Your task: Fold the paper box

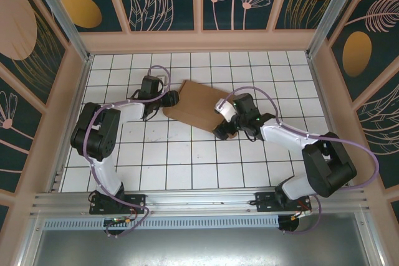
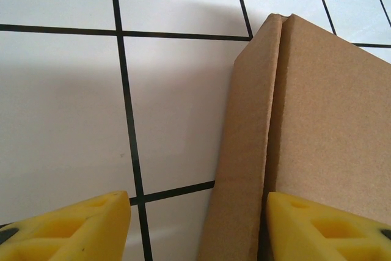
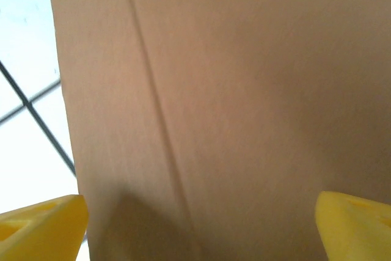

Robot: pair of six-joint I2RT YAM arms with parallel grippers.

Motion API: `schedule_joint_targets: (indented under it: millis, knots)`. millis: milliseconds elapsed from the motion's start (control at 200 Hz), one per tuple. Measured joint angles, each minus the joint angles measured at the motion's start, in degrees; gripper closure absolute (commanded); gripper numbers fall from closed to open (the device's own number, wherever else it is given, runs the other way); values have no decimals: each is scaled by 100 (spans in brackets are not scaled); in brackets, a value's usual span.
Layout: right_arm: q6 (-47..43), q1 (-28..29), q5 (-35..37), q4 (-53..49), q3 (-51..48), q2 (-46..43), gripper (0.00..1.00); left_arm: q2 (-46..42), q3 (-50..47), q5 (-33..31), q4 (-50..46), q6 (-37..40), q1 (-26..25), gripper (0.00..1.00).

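- The plain brown corrugated cardboard box (image 1: 198, 105) lies at a slant in the middle of the white tiled counter (image 1: 187, 166). It sits between the two arms, so each one can reach an end.
- The left hand (image 2: 197, 215) is at the box's left end with its yellow fingers (image 2: 73, 230) spread. One finger is over bare tile and the other over cardboard, with the folded edge strip (image 2: 247, 151) between them. This straddle looks meant for pinching or pressing that side wall, but it grips nothing now.
- The right hand (image 3: 198, 224) hangs close over the box's near right end, spread wide and holding nothing. A flat panel with one crease line (image 3: 159, 120) lies below it. It is probably there to steady the panel.
- The folding looks partly made, with the closing steps left to do.
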Motion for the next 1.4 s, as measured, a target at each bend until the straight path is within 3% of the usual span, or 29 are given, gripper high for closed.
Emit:
schedule_joint_targets:
  millis: [160, 536, 661, 786, 896, 1056, 1236, 1396]
  knots:
    - [-83, 28, 229, -341, 0, 2, 4, 33, 44, 81, 0, 2, 0, 37]
    - [-245, 125, 1932, -96, 433, 837, 10, -44, 24, 168, 4, 2, 9, 32]
    - [-216, 129, 2079, -57, 457, 866, 8, -98, -2, 238, 4, 2, 9, 30]
    - [-98, 83, 1707, -31, 326, 533, 4, -205, -68, 315, 15, -2, 9, 28]
    - [175, -92, 1097, 197, -13, -216, 4, -273, -79, 417, 129, -17, 9, 19]
    - [1434, -1058, 409, 986, -289, -1060, 10, -291, -50, 533, 227, -46, 9, 1]
    - [3171, -2017, -144, 1495, -319, -931, 11, -39, 442, 815, 223, -208, 17, 2]
    - [4297, -2210, -551, 1633, -389, -382, 13, 455, 1056, 1056, 83, -243, 33, 26]
